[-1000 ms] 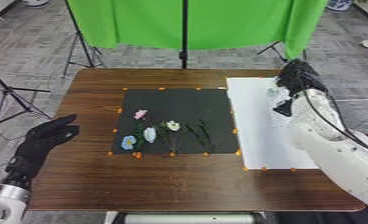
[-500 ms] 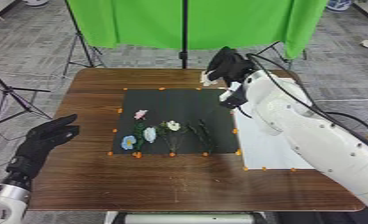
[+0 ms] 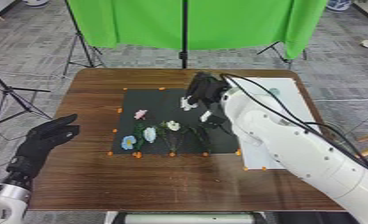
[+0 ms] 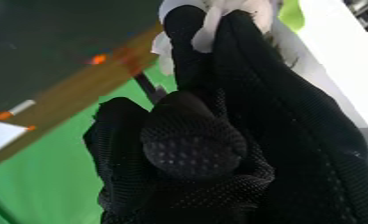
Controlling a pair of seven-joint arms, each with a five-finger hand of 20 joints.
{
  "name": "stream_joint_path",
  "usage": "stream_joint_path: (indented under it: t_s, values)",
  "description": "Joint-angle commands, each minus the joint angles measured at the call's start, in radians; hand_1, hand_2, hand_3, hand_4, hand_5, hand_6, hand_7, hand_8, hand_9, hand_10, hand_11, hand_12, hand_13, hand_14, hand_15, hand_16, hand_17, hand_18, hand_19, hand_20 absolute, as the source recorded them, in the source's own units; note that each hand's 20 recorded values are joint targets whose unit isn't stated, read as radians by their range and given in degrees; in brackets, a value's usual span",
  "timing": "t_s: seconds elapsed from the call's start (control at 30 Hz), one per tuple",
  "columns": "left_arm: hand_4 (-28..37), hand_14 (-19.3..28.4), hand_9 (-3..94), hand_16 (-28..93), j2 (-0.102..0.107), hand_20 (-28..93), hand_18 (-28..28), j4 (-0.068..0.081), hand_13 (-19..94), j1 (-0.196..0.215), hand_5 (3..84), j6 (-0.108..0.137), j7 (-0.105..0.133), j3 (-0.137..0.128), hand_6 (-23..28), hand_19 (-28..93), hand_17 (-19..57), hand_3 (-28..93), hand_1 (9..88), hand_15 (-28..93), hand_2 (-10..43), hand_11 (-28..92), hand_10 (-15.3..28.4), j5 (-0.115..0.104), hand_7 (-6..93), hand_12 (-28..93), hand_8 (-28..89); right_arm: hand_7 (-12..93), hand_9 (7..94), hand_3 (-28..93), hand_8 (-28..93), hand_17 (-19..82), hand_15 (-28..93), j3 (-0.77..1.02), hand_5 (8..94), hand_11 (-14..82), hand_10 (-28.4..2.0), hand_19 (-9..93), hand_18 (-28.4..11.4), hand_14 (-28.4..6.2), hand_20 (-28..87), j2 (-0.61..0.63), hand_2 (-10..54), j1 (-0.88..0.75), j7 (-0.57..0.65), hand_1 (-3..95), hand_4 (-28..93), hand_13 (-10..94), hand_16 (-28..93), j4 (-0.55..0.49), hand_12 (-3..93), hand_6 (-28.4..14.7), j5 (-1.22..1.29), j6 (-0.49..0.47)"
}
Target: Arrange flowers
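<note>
In the head view my right hand is over the upper right of the black mat, shut on a white flower. White petals stick out at the fingertips of my right hand in the right wrist view; its grip on the stem is hidden. Lying on the mat are a pink flower, a blue flower, a white flower, a cream flower and green stems. My left hand hovers open at the table's left side.
Orange markers line the mat's edges. A white sheet lies on the right of the brown table, with a pale green item near its top, beside the right arm. Behind the table hang a green cloth and stands.
My right hand has moved left from above the white sheet, past the mat's upper right corner, then down over the mat, carrying the white flower. The left hand has stayed still.
</note>
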Motion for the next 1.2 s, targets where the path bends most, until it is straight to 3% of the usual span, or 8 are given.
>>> stream_joint_path:
  t_s: [0.03, 0.6, 1.2]
  values:
    - [-8.5, 17.6, 45.6, -2, -0.004, 16, 15.2, 0.005, 38, 0.002, 43.0, -0.017, -0.012, 0.004, 4.9, 14, 5.8, 65, 36.3, 13, -7.5, 15, 13.7, 0.003, 8.6, 10, -6, 18, 86.5, 57, 7, 61, 63, -0.005, 78.3, 6.5, -9.8, 93, -15.2, -1.7, 57, 0.014, -9.5, -0.011, 0.013, 59.8, -16, 90, 34, -0.001, 39.1, 0.0, 0.007, -0.048]
    - [-8.6, 17.7, 45.3, -2, 0.003, 16, 15.2, 0.008, 38, -0.003, 42.7, -0.033, -0.019, 0.003, 4.8, 14, 5.7, 65, 35.9, 13, -7.4, 15, 13.8, 0.001, 8.5, 10, -6, 19, 84.1, 57, 7, 60, 64, -0.002, 75.2, 13.3, -11.7, 93, -15.9, -2.5, 57, 0.04, -9.5, -0.036, 0.032, 56.7, -15, 88, 34, 0.001, 37.4, 0.4, -0.01, -0.106]
    - [-8.5, 17.7, 45.2, -1, 0.002, 16, 15.3, 0.008, 37, -0.004, 42.7, -0.03, -0.01, 0.002, 4.6, 13, 5.4, 65, 35.4, 13, -7.7, 15, 13.8, 0.002, 8.3, 10, -6, 16, 80.5, 64, -2, 59, 64, 0.014, 67.0, 24.4, -13.1, 93, -16.6, -3.4, 57, 0.071, -9.5, -0.028, 0.024, 45.7, -17, 87, 33, 0.005, 24.1, 1.0, -0.04, -0.183]
